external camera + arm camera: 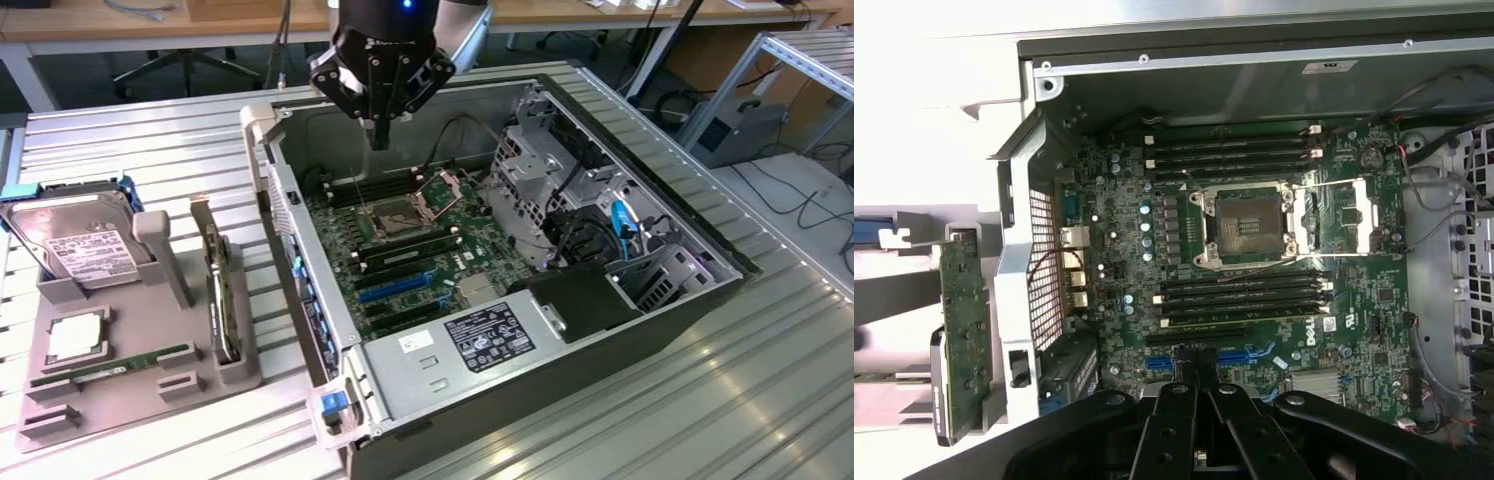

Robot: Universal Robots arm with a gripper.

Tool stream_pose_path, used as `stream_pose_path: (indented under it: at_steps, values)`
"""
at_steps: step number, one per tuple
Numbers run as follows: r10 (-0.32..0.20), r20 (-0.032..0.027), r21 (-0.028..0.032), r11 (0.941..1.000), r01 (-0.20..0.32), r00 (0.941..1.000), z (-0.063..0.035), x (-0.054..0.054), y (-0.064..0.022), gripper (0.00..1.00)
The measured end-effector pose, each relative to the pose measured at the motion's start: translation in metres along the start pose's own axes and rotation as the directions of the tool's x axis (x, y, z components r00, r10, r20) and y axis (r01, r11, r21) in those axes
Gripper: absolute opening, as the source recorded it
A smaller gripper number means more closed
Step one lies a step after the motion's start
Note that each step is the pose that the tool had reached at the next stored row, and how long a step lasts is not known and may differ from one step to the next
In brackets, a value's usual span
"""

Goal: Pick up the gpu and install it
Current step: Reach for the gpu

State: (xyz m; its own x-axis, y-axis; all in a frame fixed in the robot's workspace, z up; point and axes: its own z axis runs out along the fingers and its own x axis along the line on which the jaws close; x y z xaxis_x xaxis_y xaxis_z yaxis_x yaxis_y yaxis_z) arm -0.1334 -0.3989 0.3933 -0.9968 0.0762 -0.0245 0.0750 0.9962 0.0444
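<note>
Over at the exterior view's left, your gpu [222, 300] stands on its long edge in the grey holder [80, 410] on the bench [147, 150], just beside the case [601, 400] wall and untouched. It's a thin, dark green board. In the wrist view you can see components on its face and a silver bracket at one end.

Moving right, you're over the open case. The claw [380, 128] hangs above the motherboard [400, 260], fingers pressed together, holding nothing, well apart from the card.

Here's where I'd worry. Come down on that card with the claw closed and you'll shove or tip it instead of gripping it. It's slim and upright, so an off-centre pinch could let it swing. And the case wall sits between holder and motherboard, so a low carry could snag the bracket.
</note>
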Motion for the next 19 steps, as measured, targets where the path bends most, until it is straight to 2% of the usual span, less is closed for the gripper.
stream_pose_path:
  at_steps: [19]
  values:
    - [0.0,0.0,0.0,1.0,0.0,1.0,-0.0001,0.0042,-0.0003,0.11]
